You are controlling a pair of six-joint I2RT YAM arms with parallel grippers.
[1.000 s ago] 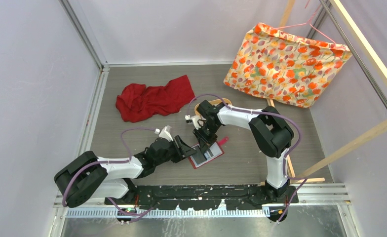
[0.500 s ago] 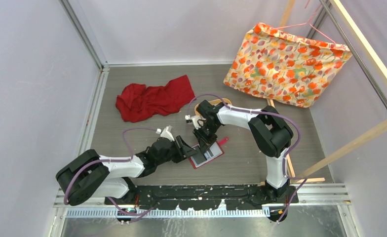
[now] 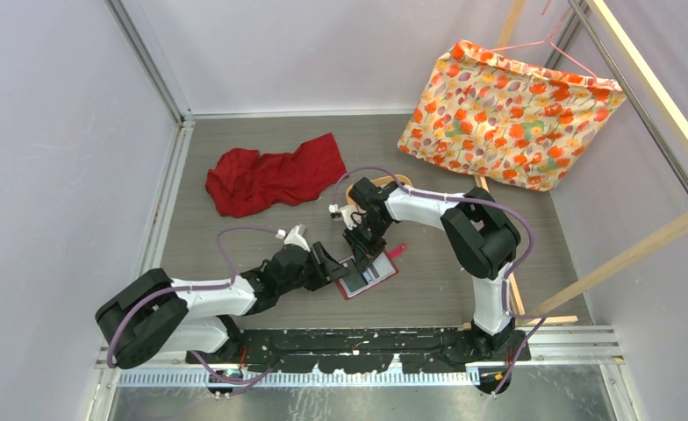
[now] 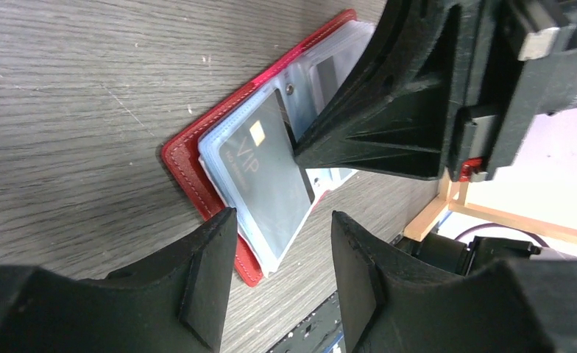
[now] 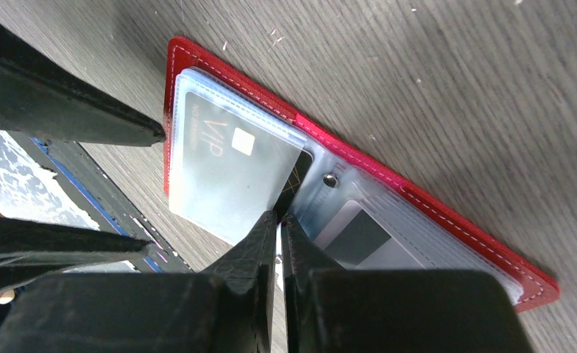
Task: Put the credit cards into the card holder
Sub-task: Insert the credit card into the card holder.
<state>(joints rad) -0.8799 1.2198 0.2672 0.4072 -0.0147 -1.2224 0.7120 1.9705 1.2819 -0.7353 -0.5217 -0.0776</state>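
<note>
The red card holder [image 3: 347, 293] lies open on the table between the arms, clear pockets up. A dark credit card marked VIP [image 5: 227, 158] sits mostly inside the left clear pocket, one corner sticking out; it also shows in the left wrist view [image 4: 267, 173]. A grey card [image 5: 352, 239] is in the right pocket. My right gripper [image 3: 364, 254] is shut, its tips [image 5: 278, 217] against the dark card's exposed corner. My left gripper [image 3: 333, 266] is open and empty, its jaws [image 4: 280, 228] low at the holder's [image 4: 190, 165] near left end, one on each side of it.
A crumpled red cloth [image 3: 275, 175] lies at the back left. A floral fabric bag [image 3: 507, 114] hangs at the back right. A tan wooden tray [image 3: 355, 187] is partly hidden behind the right arm. A black rail [image 3: 367, 342] runs along the near edge.
The left arm has shifted very slightly. Both grippers stay at the card holder and the dark card looks the same.
</note>
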